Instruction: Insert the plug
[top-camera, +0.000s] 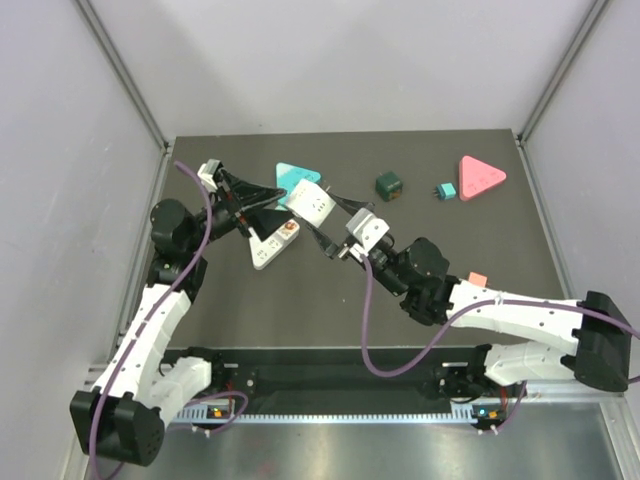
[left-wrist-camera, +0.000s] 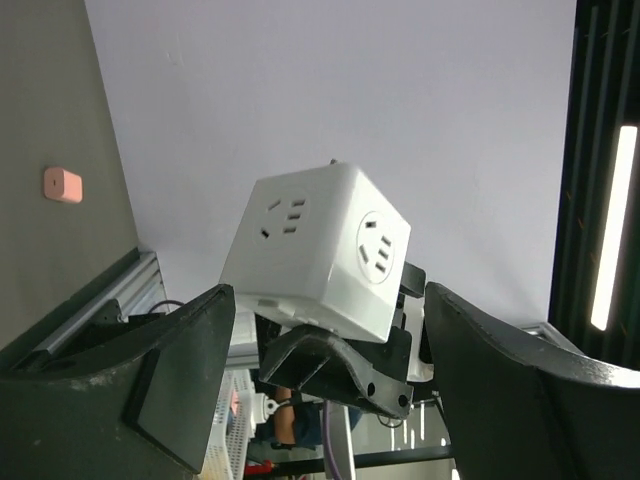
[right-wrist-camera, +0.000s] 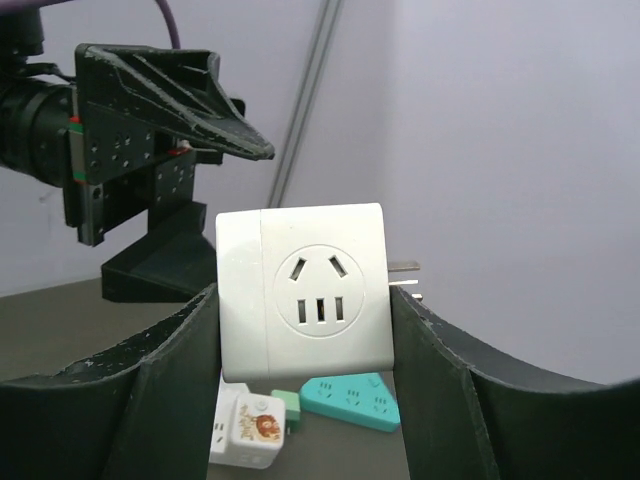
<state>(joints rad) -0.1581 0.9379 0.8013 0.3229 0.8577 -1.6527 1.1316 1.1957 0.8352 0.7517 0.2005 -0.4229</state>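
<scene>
**Status.** The plug, a white cube (right-wrist-camera: 300, 295) with socket faces and pins (right-wrist-camera: 404, 268) on one side, is not yet inserted. It hangs in the air above the table (top-camera: 280, 300), just beyond the white strip (top-camera: 274, 243), which lies flat and is the likely receptacle.

**Hands.**
- The right hand (right-wrist-camera: 302, 305) is clamped on the cube, with one finger (right-wrist-camera: 170, 380) on each of two opposite faces.
- The left hand (left-wrist-camera: 330, 295) stands apart. Its fingers flank the cube and touch nothing.

**Done:** the cube is lifted and gripped by a single hand.

**Left to do:** turn the pins toward the strip, line them up with a socket, then press home.

**Orientation.** The cube is about as wide as it is tall, so it has no true long axis. The pin axis governs.
- In the right wrist view the pins run roughly level, out past the finger on that view's right.
- One socket face looks back at that camera.
- The pins do not point down at the strip.
</scene>
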